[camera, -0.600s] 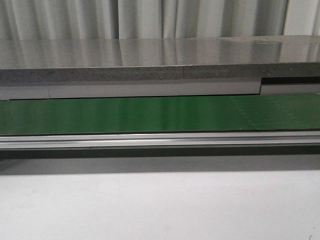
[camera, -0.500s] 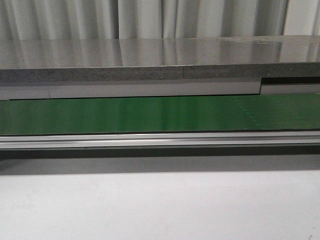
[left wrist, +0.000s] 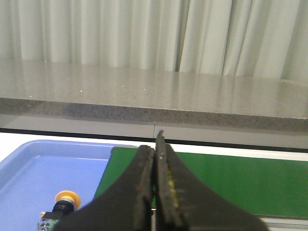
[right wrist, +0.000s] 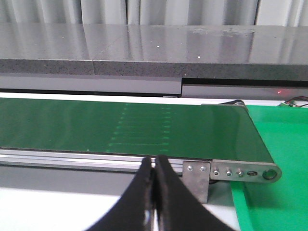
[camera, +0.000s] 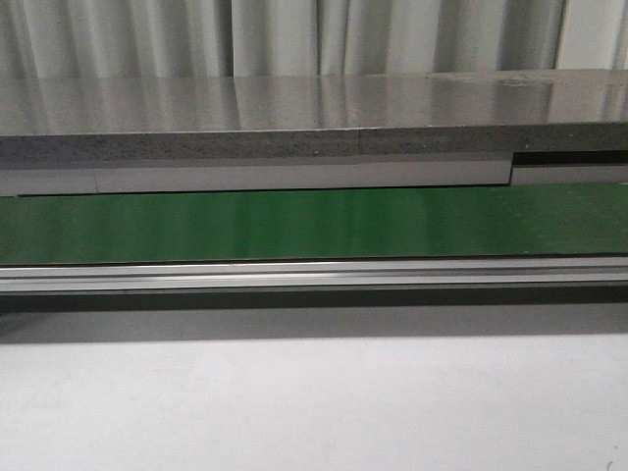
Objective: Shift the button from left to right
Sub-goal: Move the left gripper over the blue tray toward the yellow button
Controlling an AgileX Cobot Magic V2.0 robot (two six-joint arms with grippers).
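The button point(left wrist: 64, 203), yellow-orange cap on a black body, lies on its side in a blue tray point(left wrist: 33, 168) in the left wrist view, beside the end of the green conveyor belt point(left wrist: 231, 180). My left gripper point(left wrist: 154, 144) is shut and empty, above and to the side of the button, apart from it. My right gripper point(right wrist: 153, 161) is shut and empty, in front of the belt's aluminium rail point(right wrist: 72, 158). Neither gripper nor the button shows in the front view, only the belt point(camera: 314, 224).
A grey stone counter point(camera: 314, 118) runs behind the belt, with curtains behind it. A green tray point(right wrist: 279, 159) lies past the belt's end roller bracket point(right wrist: 231, 172) in the right wrist view. White table point(camera: 314, 402) lies in front of the belt.
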